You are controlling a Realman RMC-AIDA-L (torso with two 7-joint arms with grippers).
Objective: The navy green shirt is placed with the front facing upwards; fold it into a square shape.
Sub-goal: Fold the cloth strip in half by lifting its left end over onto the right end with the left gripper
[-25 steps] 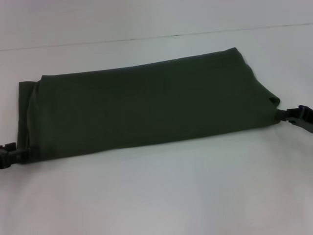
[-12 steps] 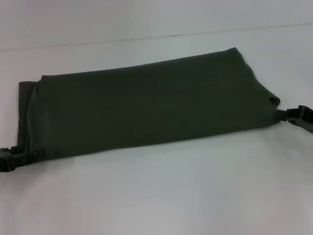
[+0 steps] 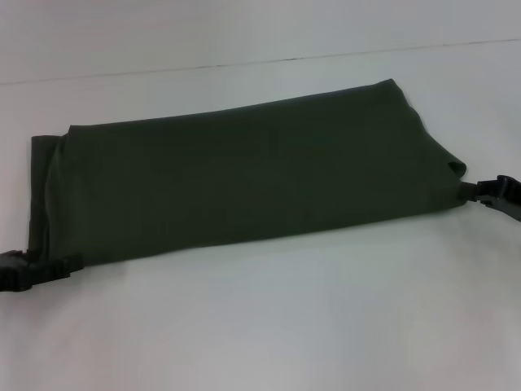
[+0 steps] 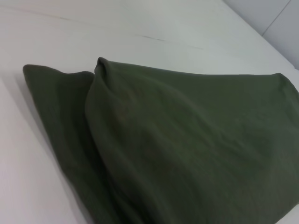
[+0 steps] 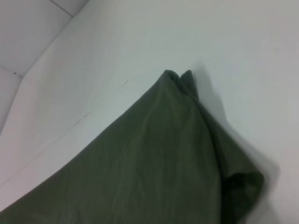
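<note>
The navy green shirt (image 3: 244, 175), folded into a long band across the worktop (image 3: 285, 326), is flanked endwise by left tool (image 3: 37, 269) and right tool (image 3: 484, 194), the left open and empty, the right pinching the cloth.

Bare test-bench setting, likely lab — plain white tabletop (image 3: 260, 326), blank pale wall (image 3: 244, 32) behind.

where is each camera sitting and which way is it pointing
Head view: on the robot's head, looking down and forward at the navy green shirt on the white table; left claw and right claw show at the shirt's ends.
Left wrist view: low by one shirt end; no claw visible.
Right wrist view: low by the other end; no claw visible.
All views share the shirt.
</note>
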